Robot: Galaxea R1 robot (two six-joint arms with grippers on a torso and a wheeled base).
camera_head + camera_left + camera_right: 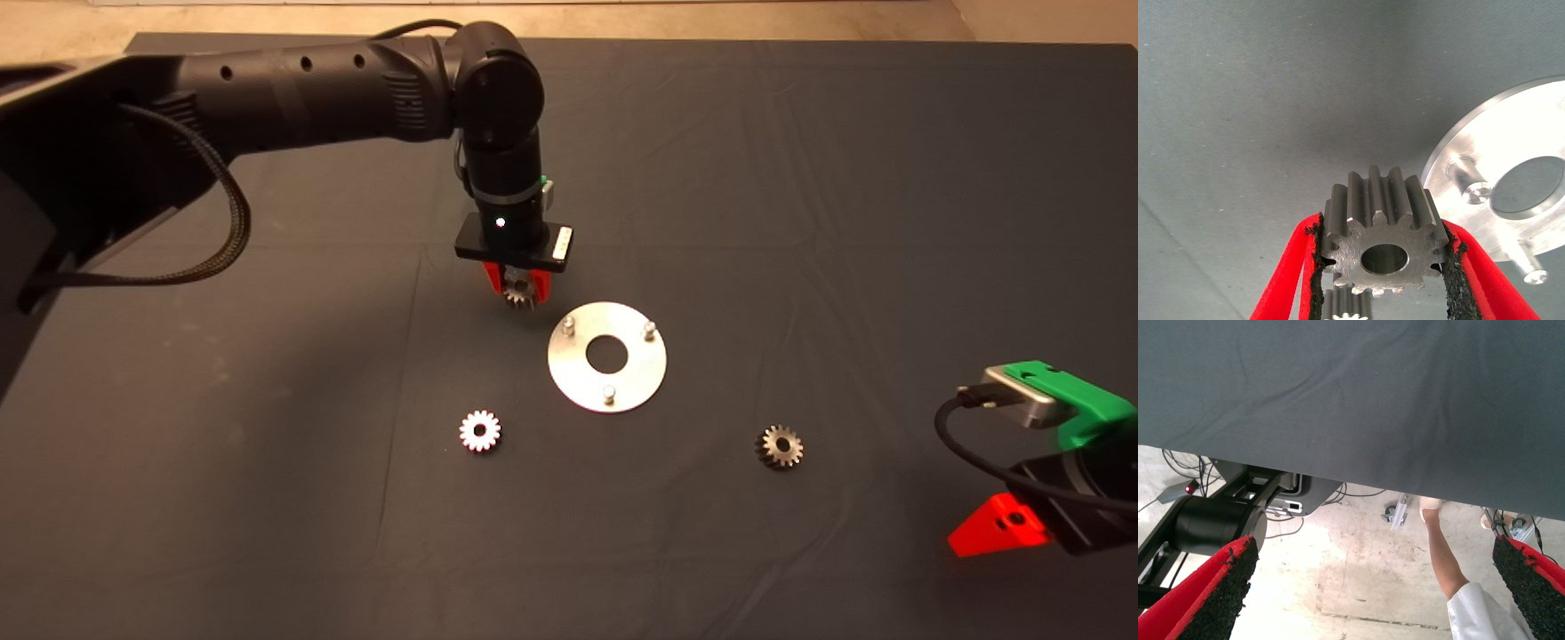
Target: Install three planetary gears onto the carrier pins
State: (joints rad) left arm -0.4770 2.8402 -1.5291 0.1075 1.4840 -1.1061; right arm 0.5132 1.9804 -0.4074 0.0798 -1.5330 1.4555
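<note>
Nearest the robot, the right tool (996,532) sits parked at the head view's lower right edge, fingers spread wide and holding nothing. Two loose gears lie on the bench (800,178): one (480,431) at about seven o'clock from the disc (607,356), the other (780,446) at about four o'clock, both well apart from it. All three pins (609,392) stand bare. Farther out, the left tool (516,290) is clamped on the third gear (1383,241), held upright with its bore pointing down. It hangs just beside the disc at ten o'clock, nearest one pin (569,324). My call: shift toward four o'clock and keep the bore upright.
</note>
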